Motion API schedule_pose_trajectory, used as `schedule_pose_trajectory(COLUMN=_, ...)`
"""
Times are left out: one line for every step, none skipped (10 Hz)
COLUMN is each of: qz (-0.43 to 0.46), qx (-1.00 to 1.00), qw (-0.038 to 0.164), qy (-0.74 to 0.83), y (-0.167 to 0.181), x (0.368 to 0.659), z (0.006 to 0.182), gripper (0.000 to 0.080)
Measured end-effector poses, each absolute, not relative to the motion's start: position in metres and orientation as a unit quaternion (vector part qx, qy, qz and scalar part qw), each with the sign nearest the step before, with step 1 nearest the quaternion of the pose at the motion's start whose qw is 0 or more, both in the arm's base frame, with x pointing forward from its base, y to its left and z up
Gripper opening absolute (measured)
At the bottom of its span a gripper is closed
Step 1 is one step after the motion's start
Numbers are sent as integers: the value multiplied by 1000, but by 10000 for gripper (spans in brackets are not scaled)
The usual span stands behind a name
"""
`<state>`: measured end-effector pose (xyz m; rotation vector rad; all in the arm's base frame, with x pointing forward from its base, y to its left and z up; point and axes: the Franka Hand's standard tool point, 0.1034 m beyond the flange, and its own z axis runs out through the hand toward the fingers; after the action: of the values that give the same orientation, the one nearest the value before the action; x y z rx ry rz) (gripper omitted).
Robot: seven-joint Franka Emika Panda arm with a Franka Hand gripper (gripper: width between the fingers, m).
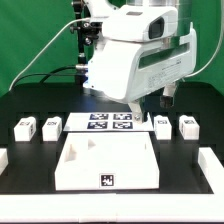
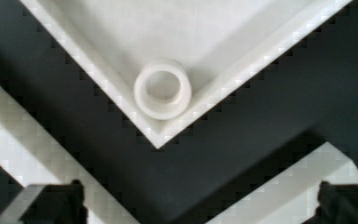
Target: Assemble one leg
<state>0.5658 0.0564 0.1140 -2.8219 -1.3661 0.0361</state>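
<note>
Behind the white bar closest to me in the exterior view lies the large white board, flat on the black counter, with a small tag on its front edge. Behind it is the marker board. On the exterior view's left of it stand the first leg and the second leg. On the exterior view's right stand the third leg and the fourth leg. All four are on the counter, free of any grip. The white arm hangs over the marker board, and its hand shows plainly.

In the wrist view, one corner of the large white board shows, with its round socket. The fingers are spread wide, hold nothing and touch nothing.
</note>
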Motion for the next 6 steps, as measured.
schedule_pose_trajectory(qz=12, qx=-900, qw=3, qy=-436, y=56, x=566, z=114, gripper=650)
schedule_pose_trajectory(qz=12, qx=-900, qw=3, qy=-436, y=56, x=566, z=114, gripper=650)
schedule_pose_trajectory(qz=14, qx=-865, qw=-1, qy=-502, y=54, x=566, z=113, gripper=650)
schedule_pose_trajectory(qz=16, qx=-807, qw=-4, qy=-590, y=50, x=565, z=113, gripper=650)
schedule_pose_trajectory(qz=13, qx=-796, qw=-5, qy=-605, y=47, x=555, z=109, gripper=650)
schedule_pose_trajectory(qz=11, qx=-752, qw=-5, qy=-659, y=40, x=545, z=103, gripper=650)
